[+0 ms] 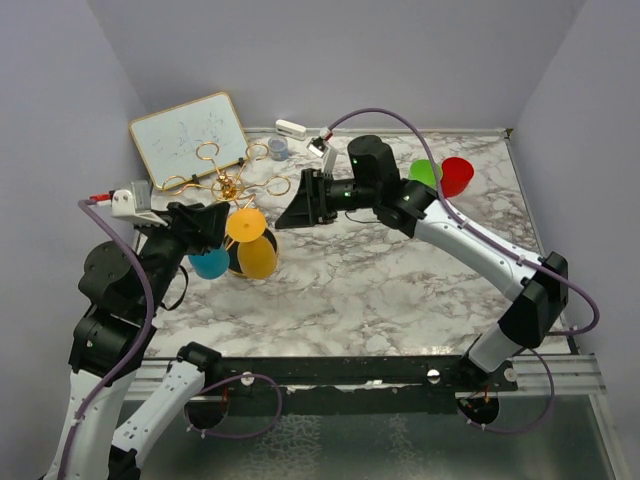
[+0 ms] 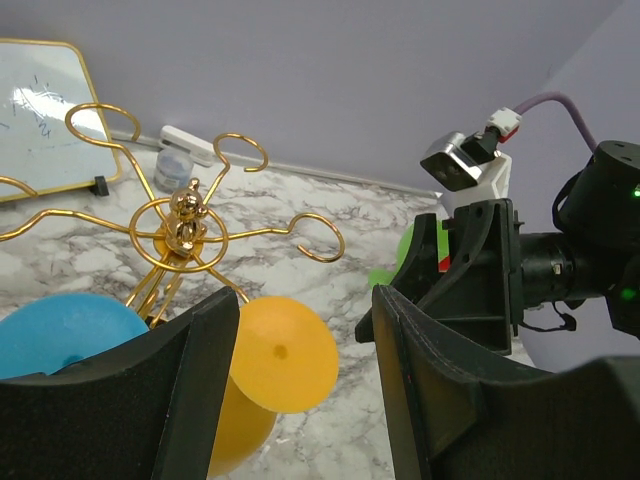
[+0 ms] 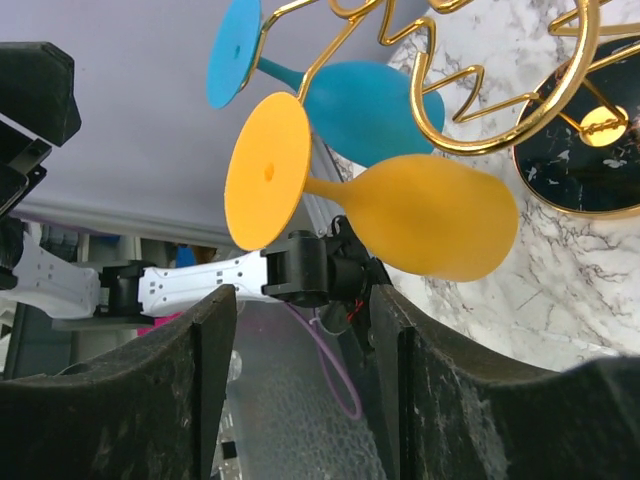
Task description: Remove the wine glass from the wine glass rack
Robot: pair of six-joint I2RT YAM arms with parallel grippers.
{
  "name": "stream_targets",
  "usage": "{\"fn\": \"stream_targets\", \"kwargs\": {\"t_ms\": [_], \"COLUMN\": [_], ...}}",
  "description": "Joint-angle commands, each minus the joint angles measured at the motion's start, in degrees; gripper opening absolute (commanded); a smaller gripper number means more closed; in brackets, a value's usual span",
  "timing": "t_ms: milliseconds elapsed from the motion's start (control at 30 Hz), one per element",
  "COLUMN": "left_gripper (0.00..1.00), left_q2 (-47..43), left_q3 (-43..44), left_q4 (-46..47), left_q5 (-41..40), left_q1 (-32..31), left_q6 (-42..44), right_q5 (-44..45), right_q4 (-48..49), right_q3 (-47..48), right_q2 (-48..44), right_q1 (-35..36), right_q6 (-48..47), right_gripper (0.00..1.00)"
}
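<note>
One wine glass rack (image 1: pixel 228 186) stands at the left rear of the marble surface (image 1: pixel 400 270), in front of the one white board (image 1: pixel 190 135). Two glasses hang bowl-down from its arms: orange wine glass (image 3: pixel 420 215) and blue wine glass (image 3: pixel 360 95), side by side. Left tool (image 2: pixel 303 315) is spread and pinches nothing, with the orange foot just ahead of it. Right tool (image 3: pixel 300 305) is also spread and empty, facing the orange glass from the other side. The glasses look like light, smooth plastic, so probably slippery and not too fragile. The best hold is likely the thin stem or the upper bowl, then slide it out along the wire. Two cups at far right, one green (image 1: pixel 424 172) and one red (image 1: pixel 457 175)
</note>
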Motion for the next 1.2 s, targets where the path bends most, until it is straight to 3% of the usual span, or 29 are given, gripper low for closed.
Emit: {"fn": "stream_targets", "kwargs": {"t_ms": [0,367,800,900,1167], "left_gripper": [0.59,0.59,0.58,0.58,0.58], "left_q2": [-0.1,-1.3,-1.2,-1.0,-0.7], "left_q3": [-0.7,-1.1,-1.7,-1.7,-1.6], "left_q4": [-2.3,-3.7,-4.2,-4.1,-3.8], "left_q5": [-1.5,-2.1,-2.7,-2.6,-2.3], "left_q1": [0.0,0.1,0.1,0.1,0.1], "left_q6": [-0.6,-1.0,-0.8,-0.8,-1.0], "right_q5": [-0.3,0.4,1.7,2.2,3.3], "right_q4": [2.7,2.4,-0.7,-1.2,-1.9], "right_q3": [2.9,9.4,12.6,12.6,12.0], "right_q2": [2.2,7.5,11.4,11.4,10.0], "right_q1": [1.3,3.0,5.4,5.6,5.7], "right_q6": [1.3,2.0,0.7,0.5,0.5], "right_gripper": [0.55,0.51,0.38,0.32,0.04]}}
